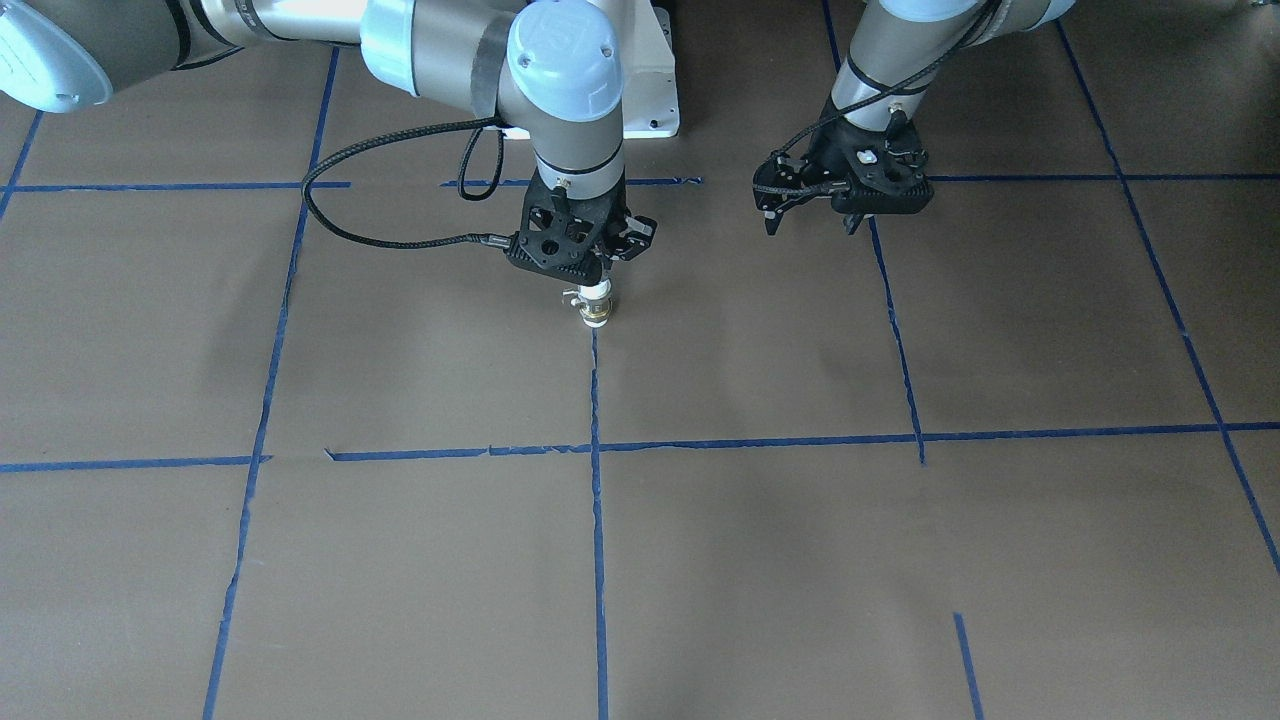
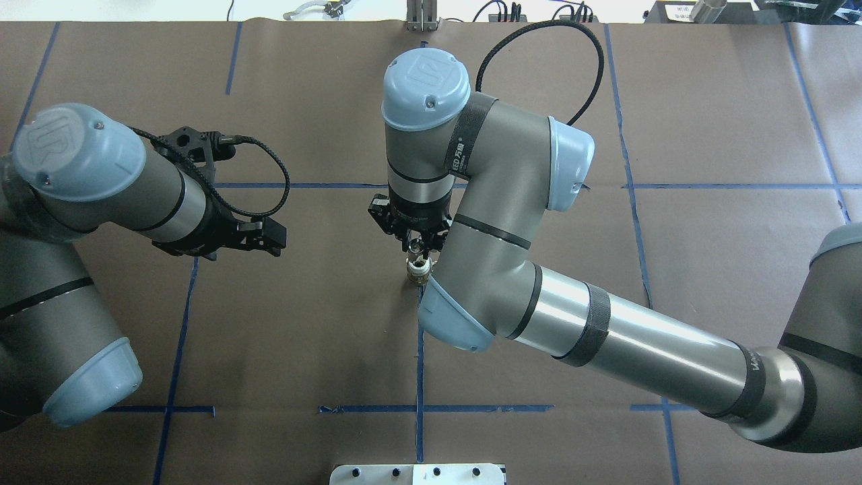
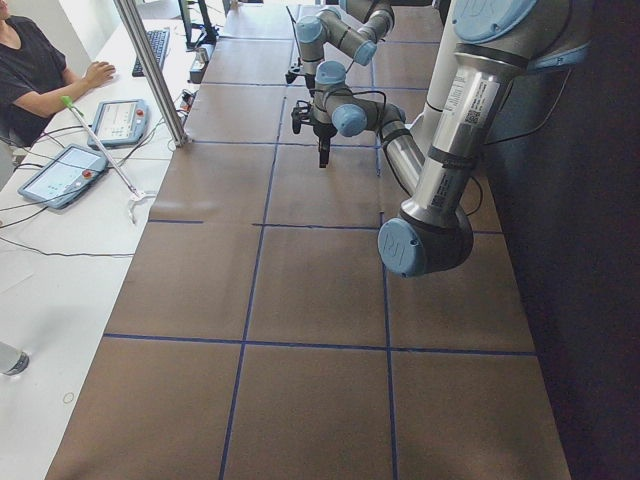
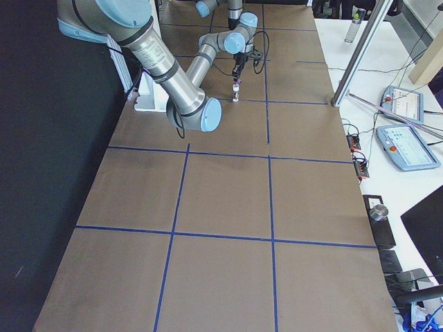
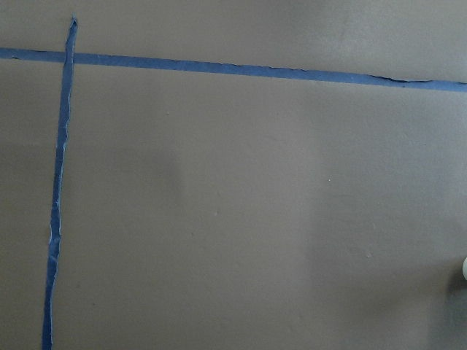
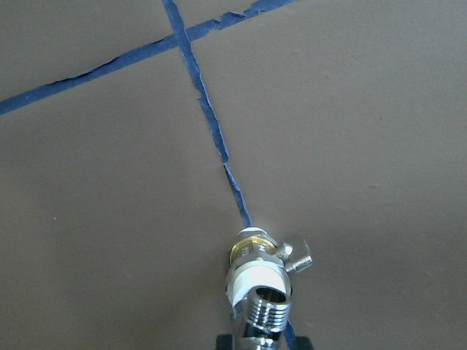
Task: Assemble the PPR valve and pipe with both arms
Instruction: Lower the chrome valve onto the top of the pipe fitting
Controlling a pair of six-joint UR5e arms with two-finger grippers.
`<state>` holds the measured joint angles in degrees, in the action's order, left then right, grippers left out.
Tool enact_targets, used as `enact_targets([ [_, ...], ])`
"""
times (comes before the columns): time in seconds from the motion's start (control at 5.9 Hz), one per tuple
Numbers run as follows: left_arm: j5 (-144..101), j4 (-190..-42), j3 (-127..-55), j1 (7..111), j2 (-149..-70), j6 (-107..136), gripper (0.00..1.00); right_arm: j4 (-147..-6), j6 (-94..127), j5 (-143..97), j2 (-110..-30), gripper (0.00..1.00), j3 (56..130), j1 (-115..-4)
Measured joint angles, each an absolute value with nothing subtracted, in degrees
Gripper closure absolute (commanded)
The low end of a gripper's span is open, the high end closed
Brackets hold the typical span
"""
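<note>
The PPR valve (image 1: 596,308) stands upright on a blue tape line, white ends with a brass band and a small side handle. It also shows in the overhead view (image 2: 418,268) and the right wrist view (image 6: 255,273). The silver threaded pipe (image 6: 265,310) sits on the valve's top end. My right gripper (image 1: 597,278) points straight down and is shut on the pipe; it hides the pipe in the front view. My left gripper (image 1: 811,228) is open and empty, hovering apart from the valve, and shows in the overhead view (image 2: 273,237).
The brown table cover carries a grid of blue tape lines (image 1: 596,450). The robot's white base plate (image 1: 655,90) lies behind the valve. My right arm's elbow (image 2: 458,323) hangs over the table's back left in the front view. A metal post (image 4: 360,52) and tablets (image 4: 408,145) stand at the far edge.
</note>
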<state>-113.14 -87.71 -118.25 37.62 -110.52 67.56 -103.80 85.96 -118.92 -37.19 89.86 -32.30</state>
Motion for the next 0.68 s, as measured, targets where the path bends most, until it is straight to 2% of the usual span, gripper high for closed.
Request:
enact_targets([
  [0.17,-113.16,-87.72,-118.38,37.62,-110.5,67.58,0.0,-104.13,85.96,-118.77,-37.18,1.0,89.83,-32.26],
  [0.34,-113.13,-87.72,-118.53,37.62,-110.48,67.59,0.0,-104.21,85.96,-118.69,-37.23,0.96,89.83,-32.26],
  [0.68,-113.12,-87.69,-118.78,37.62,-110.48,67.71,0.0,-104.24,85.89,-118.34,-37.42,0.33,89.79,-31.88],
])
